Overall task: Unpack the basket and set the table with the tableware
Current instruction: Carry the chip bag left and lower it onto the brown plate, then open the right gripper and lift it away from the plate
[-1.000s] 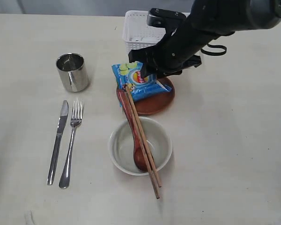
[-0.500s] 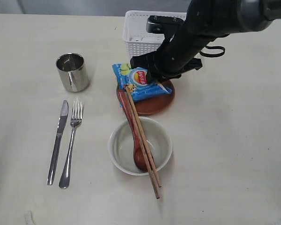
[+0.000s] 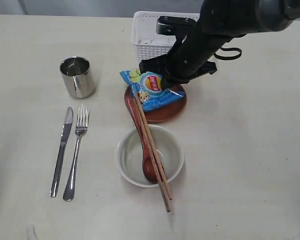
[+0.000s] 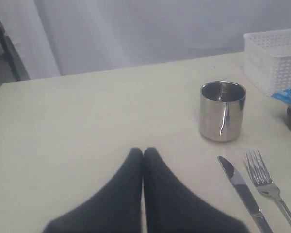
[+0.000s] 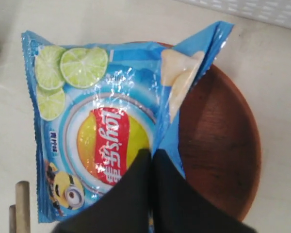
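Pinched at a raised fold by the closed right gripper (image 5: 152, 154), the chip packet (image 5: 97, 121) was seen on the brown plate (image 5: 218, 141) near the white basket (image 3: 150, 37). Light, crinkly and slippery, it was judged best held there. The left gripper (image 4: 143, 153) was closed on nothing.

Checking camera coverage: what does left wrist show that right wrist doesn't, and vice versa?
Left wrist only: cup, knife, fork, shut left gripper. Right wrist only: chopstick ends, right gripper shut on a fold of the chip packet. Both: chip packet, brown plate, basket, table.
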Controlling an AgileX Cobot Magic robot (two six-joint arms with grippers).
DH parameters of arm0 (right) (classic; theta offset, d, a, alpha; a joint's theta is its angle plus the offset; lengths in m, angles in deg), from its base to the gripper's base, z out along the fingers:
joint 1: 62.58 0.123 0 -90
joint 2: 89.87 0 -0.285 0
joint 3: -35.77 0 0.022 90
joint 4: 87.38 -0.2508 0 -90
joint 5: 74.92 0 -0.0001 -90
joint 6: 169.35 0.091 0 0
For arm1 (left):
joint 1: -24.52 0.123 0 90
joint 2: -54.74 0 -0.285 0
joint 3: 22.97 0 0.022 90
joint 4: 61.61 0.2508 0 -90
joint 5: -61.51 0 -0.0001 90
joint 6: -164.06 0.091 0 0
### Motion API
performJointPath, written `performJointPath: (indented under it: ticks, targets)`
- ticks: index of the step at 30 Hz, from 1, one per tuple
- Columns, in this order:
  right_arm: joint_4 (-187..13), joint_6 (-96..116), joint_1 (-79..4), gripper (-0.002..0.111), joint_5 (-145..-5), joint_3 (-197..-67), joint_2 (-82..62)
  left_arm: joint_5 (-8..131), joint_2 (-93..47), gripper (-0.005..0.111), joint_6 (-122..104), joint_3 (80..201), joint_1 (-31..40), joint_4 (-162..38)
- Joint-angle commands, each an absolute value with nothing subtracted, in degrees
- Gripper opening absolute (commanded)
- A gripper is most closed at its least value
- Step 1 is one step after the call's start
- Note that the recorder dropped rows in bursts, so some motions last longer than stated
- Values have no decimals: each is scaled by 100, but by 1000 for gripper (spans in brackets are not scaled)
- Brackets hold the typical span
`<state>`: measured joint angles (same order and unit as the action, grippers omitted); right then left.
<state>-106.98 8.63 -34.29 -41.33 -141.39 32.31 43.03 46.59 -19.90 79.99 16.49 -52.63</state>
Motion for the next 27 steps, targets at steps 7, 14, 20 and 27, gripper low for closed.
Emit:
performJointPath:
  ticks: [7,14,20,27]
  targets:
    - [-10463,918,-3445,0,-3686,-14157,2892,4291,4696,0,-1981,7981,1663,-5327]
    - [-10381,1065,-3445,1,-3855,-14157,3010,4291,4696,0,-1981,7981,1663,-5327]
    - [-10372,1065,-3445,48,-3709,-14215,2912,4291,4696,0,-1981,7981,1663,-5327]
    - [-9982,930,-3445,46,-2866,-14620,2080,4291,4696,0,-1981,7981,1663,-5327]
